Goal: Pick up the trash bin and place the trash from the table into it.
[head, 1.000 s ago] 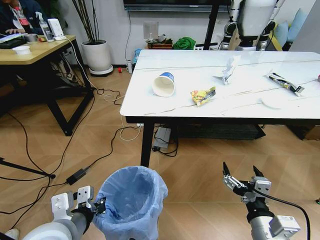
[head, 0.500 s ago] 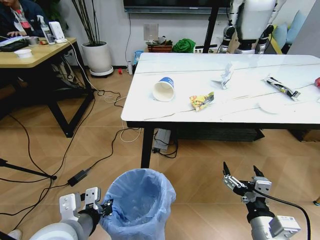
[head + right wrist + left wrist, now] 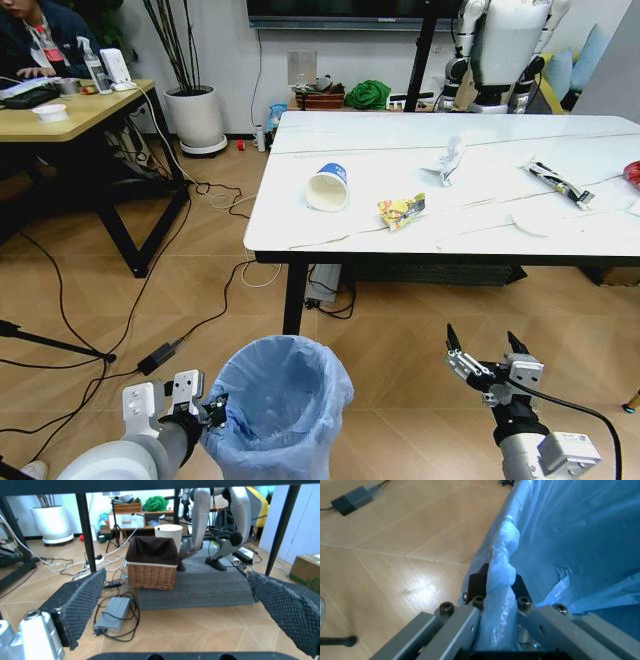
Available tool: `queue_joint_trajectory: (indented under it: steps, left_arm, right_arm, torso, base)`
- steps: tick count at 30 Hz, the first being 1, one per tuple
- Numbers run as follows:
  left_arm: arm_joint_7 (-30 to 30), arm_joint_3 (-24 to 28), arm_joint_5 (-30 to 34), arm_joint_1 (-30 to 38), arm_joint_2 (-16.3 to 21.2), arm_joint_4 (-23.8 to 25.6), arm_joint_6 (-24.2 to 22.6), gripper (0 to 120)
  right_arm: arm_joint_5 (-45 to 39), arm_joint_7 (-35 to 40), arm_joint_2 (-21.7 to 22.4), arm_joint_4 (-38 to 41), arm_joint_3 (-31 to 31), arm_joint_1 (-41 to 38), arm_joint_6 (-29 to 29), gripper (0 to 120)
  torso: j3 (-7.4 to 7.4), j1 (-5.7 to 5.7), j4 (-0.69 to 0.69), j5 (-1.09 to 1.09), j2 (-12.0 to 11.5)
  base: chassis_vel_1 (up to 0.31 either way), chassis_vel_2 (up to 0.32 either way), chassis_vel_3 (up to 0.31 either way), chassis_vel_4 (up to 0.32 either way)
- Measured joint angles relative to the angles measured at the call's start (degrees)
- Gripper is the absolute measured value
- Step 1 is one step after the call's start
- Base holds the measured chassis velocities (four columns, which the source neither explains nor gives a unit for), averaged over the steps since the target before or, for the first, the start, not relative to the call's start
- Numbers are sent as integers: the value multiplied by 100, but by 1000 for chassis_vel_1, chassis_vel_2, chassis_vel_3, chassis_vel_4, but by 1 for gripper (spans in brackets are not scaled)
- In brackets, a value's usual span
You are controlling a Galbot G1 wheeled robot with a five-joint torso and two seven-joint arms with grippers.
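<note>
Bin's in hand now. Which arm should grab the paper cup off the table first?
Right, most likely. The right claw is open and holds nothing, while the left claw is shut on the trash bin rim. The paper cup lies on its side near the table corner.

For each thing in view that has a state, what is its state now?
trash bin: upright, bag open, rim gripped.
left gripper: shut on the bin rim.
right gripper: open, holding nothing, low in front of the table.
paper cup: lying on its side.
yellow wrapper: crumpled, on the table.
white paper: crumpled.
</note>
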State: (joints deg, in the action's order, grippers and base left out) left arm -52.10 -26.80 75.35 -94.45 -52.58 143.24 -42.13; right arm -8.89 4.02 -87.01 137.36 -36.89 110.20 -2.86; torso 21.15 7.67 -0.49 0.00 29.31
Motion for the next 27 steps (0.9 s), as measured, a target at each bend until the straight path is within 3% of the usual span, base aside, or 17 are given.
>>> queue_joint_trajectory:
  steps: [27]
  left_arm:
    - [111,-97,-169,-94,-1,0,0,0]
  right_arm:
    - [-6,-5,8,33,13,1,8,100]
  torso:
    - [384,260,0,0,645]
  base:
    - [0,0,0,0]
